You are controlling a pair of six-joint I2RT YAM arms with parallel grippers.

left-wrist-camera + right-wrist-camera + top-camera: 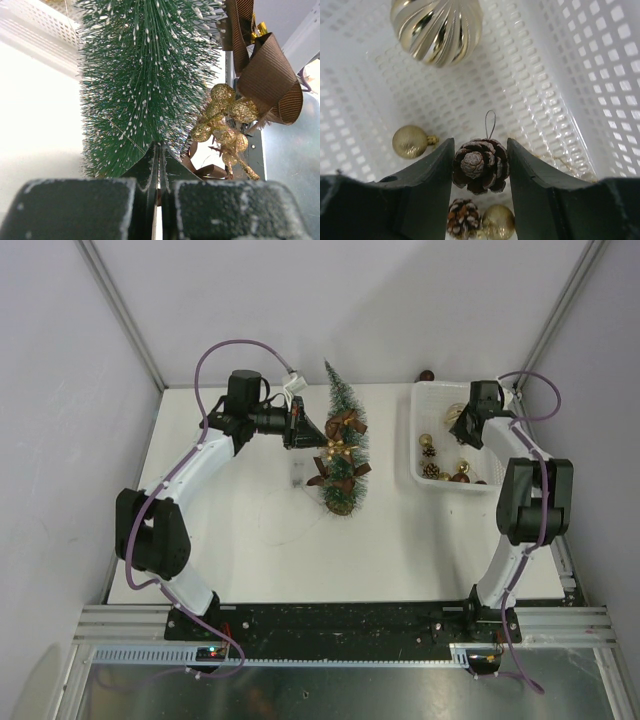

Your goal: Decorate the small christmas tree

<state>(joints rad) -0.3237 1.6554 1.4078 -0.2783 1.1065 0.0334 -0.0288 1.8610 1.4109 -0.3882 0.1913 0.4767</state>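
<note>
Grip security is what this step turns on, by my reading. The right gripper [480, 143] sits inside the white mesh basket [418, 445] with its two fingers open on either side of a frosted pine cone [480, 167], so it is not yet clenched on that cone. The cone's wire loop [491, 121] shows clear of the fingers. That is useful, since the loop is probably what must catch on a branch.

A good lift would go straight up, clear of the basket wall. It should not brush the ribbed gold bauble [437, 27], the small glitter ball [410, 141] or the second cone [463, 217] lying just below. The scales are uneven and could slip, so a slow carry looks wise.

The small christmas tree [334, 390] is on the desk [250, 540] at mid-back, between the two arms and just left of the basket. Whether it stands or lies I cannot tell from above. It already carries brown ribbon bows [270, 80] and a gold glitter berry sprig [225, 115], so a bare patch of bristles is the better target. The left gripper [303, 428] is right beside the tree's left side with its fingers closed together; whether they pinch anything is not visible.

No brand, label or readable writing appears in any view.
</note>
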